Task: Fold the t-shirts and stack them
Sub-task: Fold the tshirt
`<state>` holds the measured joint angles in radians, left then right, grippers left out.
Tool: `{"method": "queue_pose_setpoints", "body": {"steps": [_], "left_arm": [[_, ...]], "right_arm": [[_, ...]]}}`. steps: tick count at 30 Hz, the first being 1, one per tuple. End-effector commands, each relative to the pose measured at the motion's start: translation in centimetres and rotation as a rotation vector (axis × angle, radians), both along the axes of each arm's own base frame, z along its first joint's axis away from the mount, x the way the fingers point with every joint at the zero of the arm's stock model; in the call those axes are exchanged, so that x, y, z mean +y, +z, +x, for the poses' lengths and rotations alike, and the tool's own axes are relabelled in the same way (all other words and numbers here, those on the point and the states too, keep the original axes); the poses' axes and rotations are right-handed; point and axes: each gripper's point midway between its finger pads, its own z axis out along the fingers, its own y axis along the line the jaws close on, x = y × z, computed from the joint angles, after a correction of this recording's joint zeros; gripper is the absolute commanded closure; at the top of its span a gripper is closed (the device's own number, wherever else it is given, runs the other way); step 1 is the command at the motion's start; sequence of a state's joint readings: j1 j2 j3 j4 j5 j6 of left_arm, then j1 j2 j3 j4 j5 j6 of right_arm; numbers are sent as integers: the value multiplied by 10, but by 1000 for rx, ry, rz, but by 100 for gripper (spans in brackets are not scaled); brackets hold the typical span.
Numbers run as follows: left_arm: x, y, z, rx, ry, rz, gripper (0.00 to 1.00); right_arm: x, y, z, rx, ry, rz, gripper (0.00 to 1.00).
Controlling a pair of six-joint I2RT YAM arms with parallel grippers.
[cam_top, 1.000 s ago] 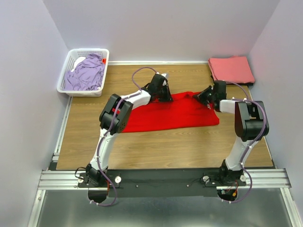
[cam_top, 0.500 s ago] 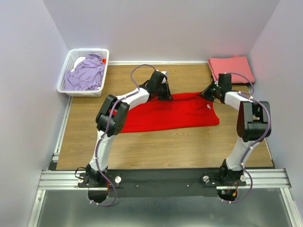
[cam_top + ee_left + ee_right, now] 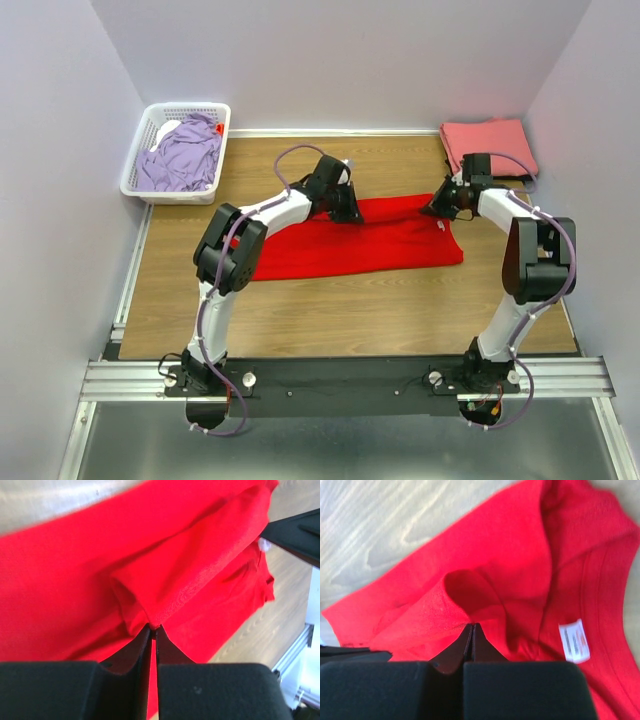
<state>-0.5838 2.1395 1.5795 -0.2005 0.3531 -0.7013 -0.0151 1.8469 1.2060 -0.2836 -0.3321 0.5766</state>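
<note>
Left wrist view: left gripper [image 3: 153, 628] clamped on a raised pleat of the red t-shirt [image 3: 60, 580]; right wrist view: right gripper [image 3: 471, 626] pinches another beside the white neck tag [image 3: 574, 641]. Over the last second both lifted the shirt's far edge a little, the cloth otherwise unmoved on the table [image 3: 330, 300]; the fold looks ready to start.

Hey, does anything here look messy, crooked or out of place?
Nothing spilled or damaged. The lavender t-shirt lies crumpled in the white basket, and the red t-shirt is bunched along its far edge where the left gripper and right gripper pinch it.
</note>
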Motion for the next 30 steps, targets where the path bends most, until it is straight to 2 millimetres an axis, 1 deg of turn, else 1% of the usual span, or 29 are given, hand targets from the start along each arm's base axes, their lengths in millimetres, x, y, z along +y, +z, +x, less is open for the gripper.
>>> {"method": "queue_pose_setpoints", "body": {"steps": [1,5,8,11,14,17,19,20,22,23,24,25,26,28,29,30], "left_arm": [[-1,5,-30,58,-58,-7,87],[-2,-12,-41,97,-79,11,87],[-2,-21,-43,109,-80,23,87],[-1,-23,-41,101,-75,33,87],[-1,-21,-41,93,-73,35,87],[-1,-25,-46,98,-78,47,86],[2,-31,-49,106,-81,59,86],[4,-36,-53,117,-85,66,85],[6,-36,-54,114,-83,71,82],[7,-37,-56,117,-82,75,79],[8,-35,-55,109,-79,76,75],[8,-33,-54,99,-83,77,71],[8,-30,-54,89,-85,77,63],[10,-21,-53,64,-96,75,57],[12,-19,-55,57,-110,87,56],[13,-11,-57,40,-113,84,56]], "right_arm": [[-4,13,-19,19,36,-18,99],[-6,5,-32,61,40,-34,99],[-7,3,-38,75,42,-42,99],[-11,4,-41,73,34,-66,99],[-15,0,-47,91,26,-87,99],[-15,-6,-53,113,22,-89,99],[-17,-7,-56,120,18,-96,99],[-17,-6,-58,121,19,-96,99],[-17,-4,-59,114,21,-101,99],[-19,-3,-59,112,16,-109,99],[-20,-3,-59,113,13,-115,99],[-21,-2,-60,111,12,-121,96],[-22,-2,-60,111,11,-128,95],[-21,2,-61,101,19,-127,86],[-20,10,-60,77,18,-123,81],[-19,15,-60,65,19,-118,77]]}}
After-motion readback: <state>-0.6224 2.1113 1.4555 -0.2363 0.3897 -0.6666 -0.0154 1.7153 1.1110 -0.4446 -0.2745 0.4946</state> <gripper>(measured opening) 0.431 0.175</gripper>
